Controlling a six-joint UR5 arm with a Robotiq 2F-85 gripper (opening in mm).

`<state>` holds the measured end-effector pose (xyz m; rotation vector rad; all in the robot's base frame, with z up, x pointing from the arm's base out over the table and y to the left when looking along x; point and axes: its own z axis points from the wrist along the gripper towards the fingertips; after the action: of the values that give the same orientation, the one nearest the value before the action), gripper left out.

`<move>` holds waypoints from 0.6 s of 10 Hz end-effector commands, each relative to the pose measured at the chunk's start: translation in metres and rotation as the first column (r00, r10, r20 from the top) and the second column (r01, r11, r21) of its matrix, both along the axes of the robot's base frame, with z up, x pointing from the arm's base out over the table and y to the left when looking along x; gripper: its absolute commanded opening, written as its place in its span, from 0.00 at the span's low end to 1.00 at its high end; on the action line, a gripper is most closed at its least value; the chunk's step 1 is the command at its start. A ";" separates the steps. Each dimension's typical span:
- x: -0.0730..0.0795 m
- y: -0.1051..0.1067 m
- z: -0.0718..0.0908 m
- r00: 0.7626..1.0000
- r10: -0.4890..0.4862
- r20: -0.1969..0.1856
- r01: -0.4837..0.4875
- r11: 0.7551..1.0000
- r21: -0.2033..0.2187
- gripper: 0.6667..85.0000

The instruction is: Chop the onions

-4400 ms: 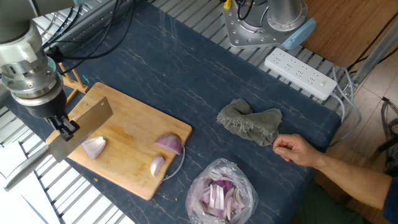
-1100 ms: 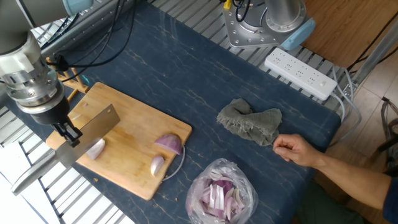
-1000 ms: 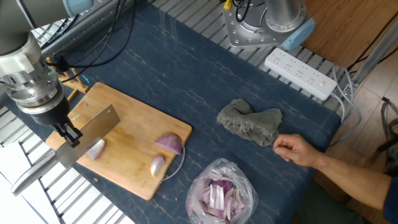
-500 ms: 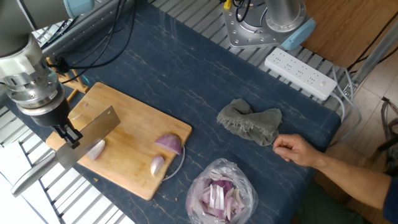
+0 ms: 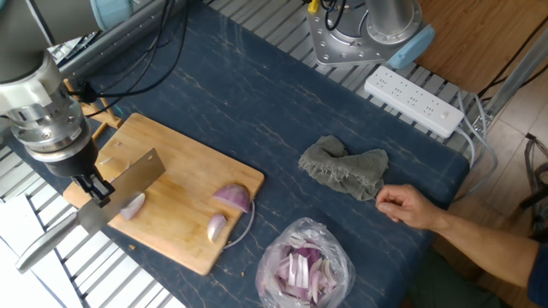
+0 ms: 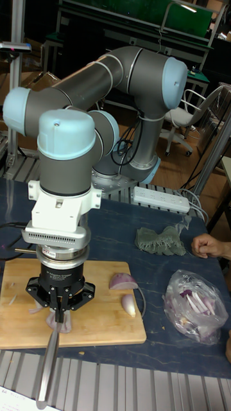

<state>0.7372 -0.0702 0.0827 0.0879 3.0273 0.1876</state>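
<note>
three onion wedges [image 5: 232, 198], one cleaver [image 5: 122, 187]

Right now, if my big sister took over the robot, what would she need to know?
Gripper: shut on the knife, blade over the board's left end, right at one onion wedge.
Onions: three wedges on the board, that one plus two near the right edge. The one by the blade has a slice cut off.
Done: a bag of cut onion sits to the right of the board.
Left: chop all three wedges.
Also: a cloth and a person's hand rest on the table, away from the blade.
</note>
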 end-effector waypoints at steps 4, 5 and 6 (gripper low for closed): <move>0.007 0.007 -0.014 0.999 -0.004 0.049 0.005 1.000 -0.017 0.00; 0.009 0.008 -0.018 0.998 -0.006 0.061 0.007 1.000 -0.021 0.00; 0.009 0.009 -0.021 0.998 -0.007 0.069 0.008 1.000 -0.021 0.00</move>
<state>0.7430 -0.0648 0.0676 0.0810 2.9863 0.1495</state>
